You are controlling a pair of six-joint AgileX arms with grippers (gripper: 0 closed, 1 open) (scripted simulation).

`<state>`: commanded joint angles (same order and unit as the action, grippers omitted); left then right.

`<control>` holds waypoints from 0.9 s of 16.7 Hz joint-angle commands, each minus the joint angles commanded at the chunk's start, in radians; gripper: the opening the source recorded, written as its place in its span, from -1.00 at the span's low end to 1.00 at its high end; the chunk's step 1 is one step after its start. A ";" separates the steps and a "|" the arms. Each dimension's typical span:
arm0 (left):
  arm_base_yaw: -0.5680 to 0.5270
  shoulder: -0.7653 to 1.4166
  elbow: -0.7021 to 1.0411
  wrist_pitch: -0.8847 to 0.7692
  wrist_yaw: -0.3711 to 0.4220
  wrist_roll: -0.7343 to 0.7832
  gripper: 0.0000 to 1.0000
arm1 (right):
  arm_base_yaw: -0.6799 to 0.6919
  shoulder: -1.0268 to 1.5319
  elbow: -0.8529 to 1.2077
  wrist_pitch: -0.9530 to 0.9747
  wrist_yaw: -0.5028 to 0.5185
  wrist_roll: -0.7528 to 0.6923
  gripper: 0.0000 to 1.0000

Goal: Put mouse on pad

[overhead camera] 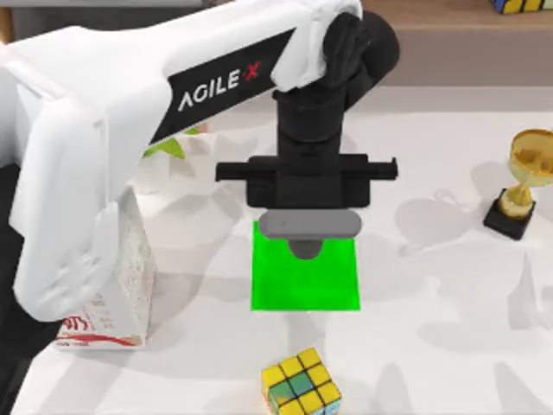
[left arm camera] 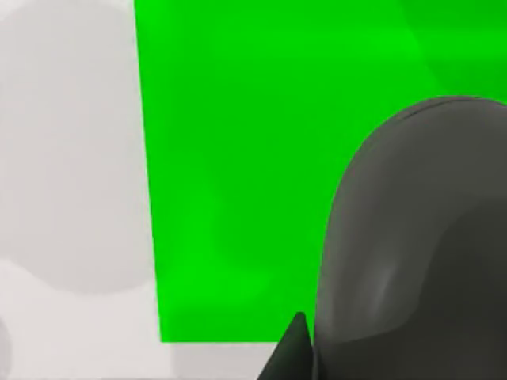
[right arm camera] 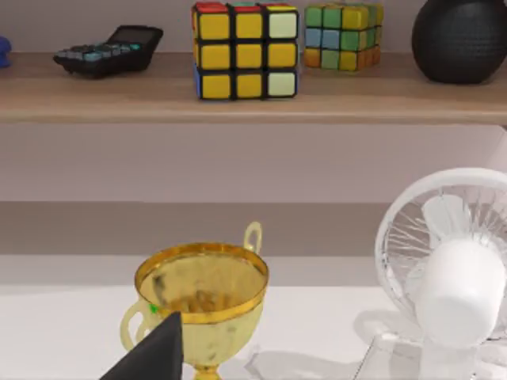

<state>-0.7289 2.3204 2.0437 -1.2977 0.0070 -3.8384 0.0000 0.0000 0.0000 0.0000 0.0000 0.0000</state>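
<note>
The pad (overhead camera: 304, 281) is a flat bright green square in the middle of the table, also seen close up as pad (left arm camera: 238, 158) in the left wrist view. My left gripper (overhead camera: 308, 216) hangs over the pad's far edge, shut on the grey mouse (overhead camera: 309, 228). In the left wrist view the mouse (left arm camera: 412, 253) bulges dark grey above the green, with one black fingertip (left arm camera: 291, 348) beside it. The right wrist view catches a dark fingertip (right arm camera: 158, 348) of my right gripper, facing the trophy.
A white carton (overhead camera: 121, 285) stands left of the pad. A colourful puzzle cube (overhead camera: 301, 383) sits near the front edge. A gold trophy (overhead camera: 523, 181) stands at the right, and a white fan (right arm camera: 451, 261) is near it. The shelf (right arm camera: 238, 99) behind holds cubes and a calculator.
</note>
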 joint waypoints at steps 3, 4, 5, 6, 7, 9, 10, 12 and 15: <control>0.018 -0.016 -0.020 0.017 -0.036 0.020 -1.00 | 0.000 0.000 0.000 0.000 0.000 0.000 1.00; 0.029 -0.023 -0.026 0.027 -0.065 0.030 -1.00 | 0.000 0.000 0.000 0.000 0.000 0.000 1.00; 0.042 -0.029 -0.031 0.039 -0.099 0.038 -1.00 | 0.000 0.000 0.000 0.000 0.000 0.000 1.00; 0.056 -0.035 -0.036 0.052 -0.135 0.044 -1.00 | 0.000 0.000 0.000 0.000 0.000 0.000 1.00; 0.070 -0.040 -0.040 0.066 -0.169 0.045 -1.00 | 0.000 0.000 0.000 0.000 0.000 0.000 1.00; 0.092 -0.048 -0.049 0.091 -0.218 0.043 -1.00 | 0.000 0.000 0.000 0.000 0.000 0.000 1.00; 0.096 -0.051 -0.056 0.103 -0.227 0.042 -1.00 | 0.000 0.000 0.000 0.000 0.000 0.000 1.00; 0.089 -0.054 -0.074 0.123 -0.216 0.045 -1.00 | 0.000 0.000 0.000 0.000 0.000 0.000 1.00; 0.049 -0.039 -0.099 0.144 -0.136 0.042 -1.00 | 0.000 0.000 0.000 0.000 0.000 0.000 1.00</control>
<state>-0.6801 2.2818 1.9442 -1.1541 -0.1289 -3.7966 0.0000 0.0000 0.0000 0.0000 0.0000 0.0000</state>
